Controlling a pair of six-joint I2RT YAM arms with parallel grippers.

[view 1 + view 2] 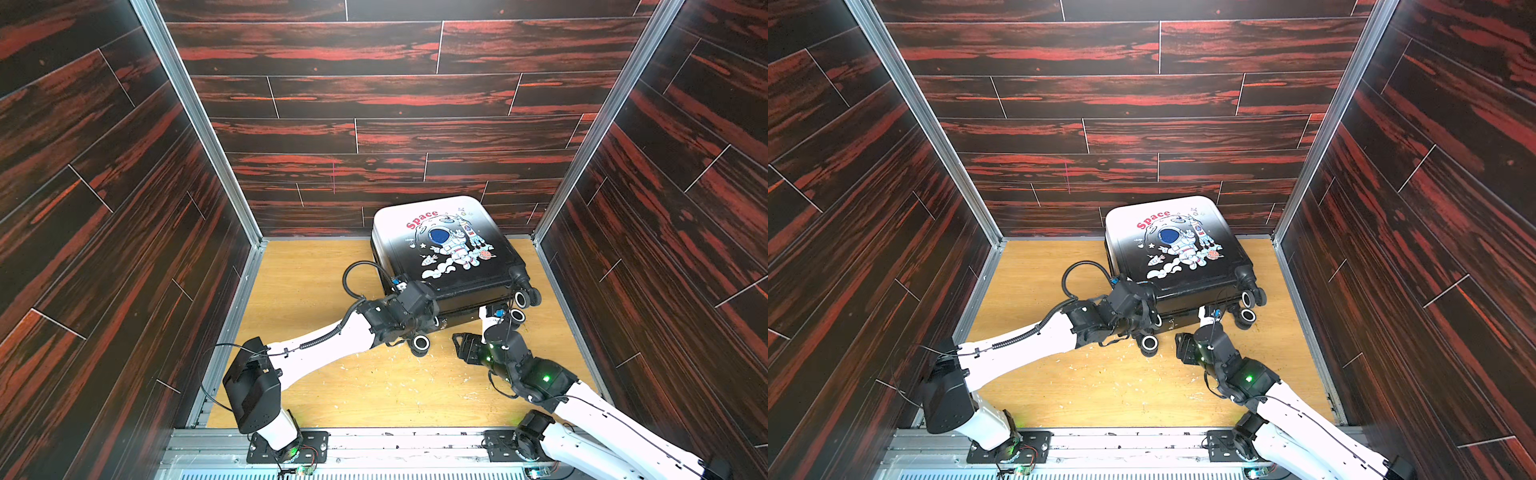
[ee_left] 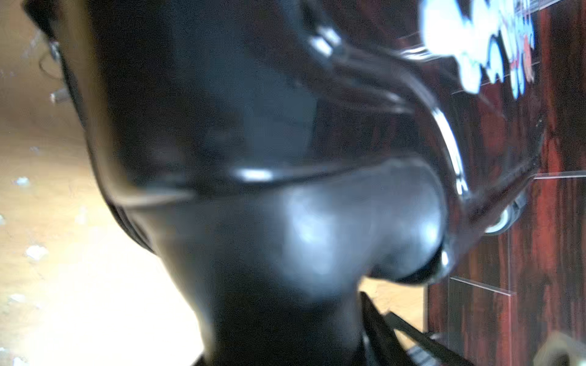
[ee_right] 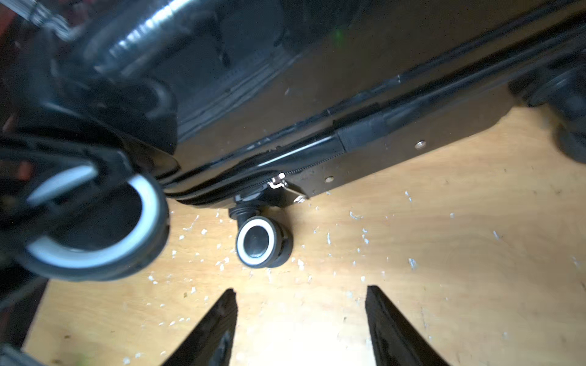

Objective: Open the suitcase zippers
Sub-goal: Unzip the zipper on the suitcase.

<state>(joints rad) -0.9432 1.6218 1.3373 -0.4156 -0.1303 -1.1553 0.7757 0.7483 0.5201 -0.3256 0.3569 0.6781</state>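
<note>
The suitcase lies flat on the wooden floor, astronaut print up, wheels toward me. My left gripper is pressed against its near left corner. The left wrist view is blurred and filled by glossy black shell, but a black finger of the jaws shows at the bottom edge. My right gripper hovers open over bare floor just short of the near edge, nothing between its fingers. Ahead of it runs the zipper track with a metallic pull tab beside a spinner wheel.
Dark red wood-pattern walls close in on the back, left and right. An aluminium rail crosses the front. White flecks litter the floor. A black cable loop from the left arm arches beside the case. Two more wheels stick out at the near right corner.
</note>
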